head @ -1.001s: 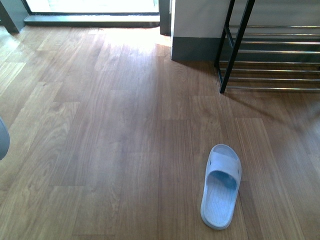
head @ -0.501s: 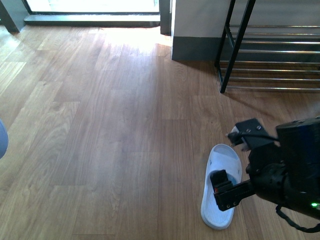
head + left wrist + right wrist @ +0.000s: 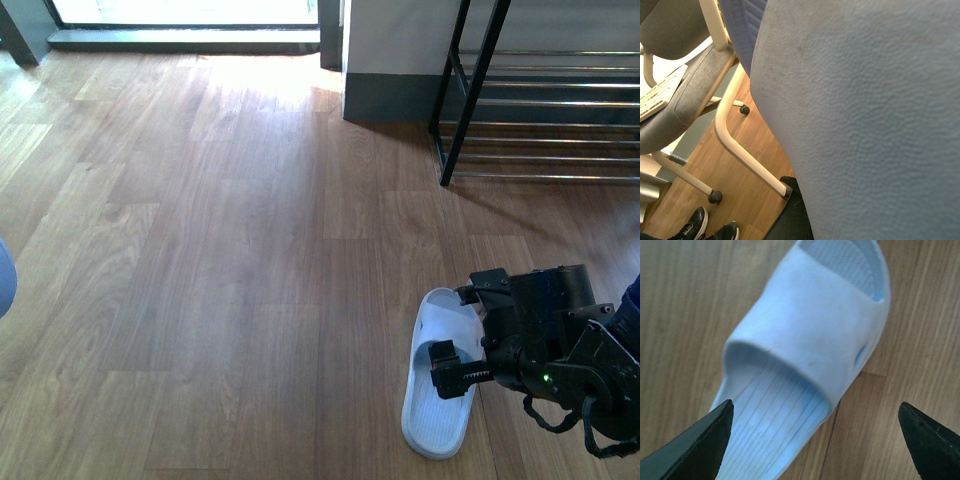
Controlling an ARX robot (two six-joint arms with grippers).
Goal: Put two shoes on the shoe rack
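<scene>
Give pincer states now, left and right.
Left pincer: shut, partly in view; a blue-grey surface fills the left wrist view.
Right pincer: open over the light blue slipper, holding nothing.

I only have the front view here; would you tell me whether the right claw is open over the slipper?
Observer: Yes; the right wrist view shows the right claw open, its fingertips wide apart, the pale blue slipper showing between them.
Operator: Thank you. Is the left claw visible anywhere?
Observer: Yes, partly; the left wrist view shows part of it, blue-grey fabric up close, a chair's cream legs and wooden floor.
</scene>
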